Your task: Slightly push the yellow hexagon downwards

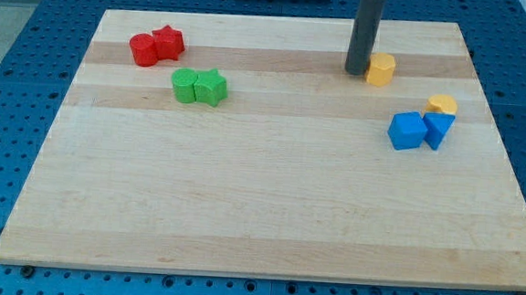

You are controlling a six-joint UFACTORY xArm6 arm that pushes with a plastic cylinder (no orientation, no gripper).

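The yellow hexagon [381, 70] lies near the view's top right on the wooden board [269, 194]. My tip [355, 72] stands on the board just left of the yellow hexagon, touching or almost touching its left side. The dark rod rises straight up out of the view's top.
A second yellow block [443, 105] lies right of and below the hexagon, next to two blue blocks [408, 131] [438, 130]. A red cylinder [143, 50] and a red star-like block [168, 42] sit at the top left. Two green blocks [185, 85] [211, 88] lie below them.
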